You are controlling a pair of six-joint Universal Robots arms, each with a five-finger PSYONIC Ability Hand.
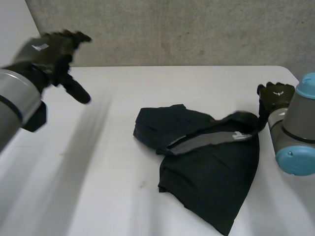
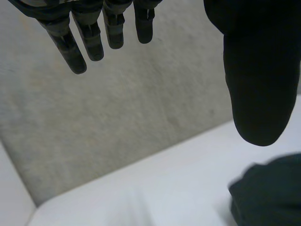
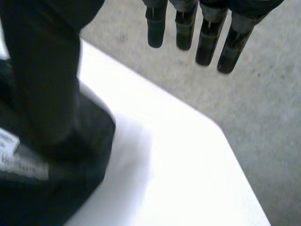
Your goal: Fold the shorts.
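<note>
Loosely crumpled black shorts, grey waistband strip, smooth white table

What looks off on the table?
The shorts lie bunched and askew: the waistband is flipped, showing its grey inside and a label, with one end near the right hand.

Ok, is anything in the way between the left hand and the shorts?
Nothing visible is. The left hand hangs open above the table's left side, and bare white table lies between it and the shorts. The right hand is at the shorts' opposite side, out of that path.
</note>
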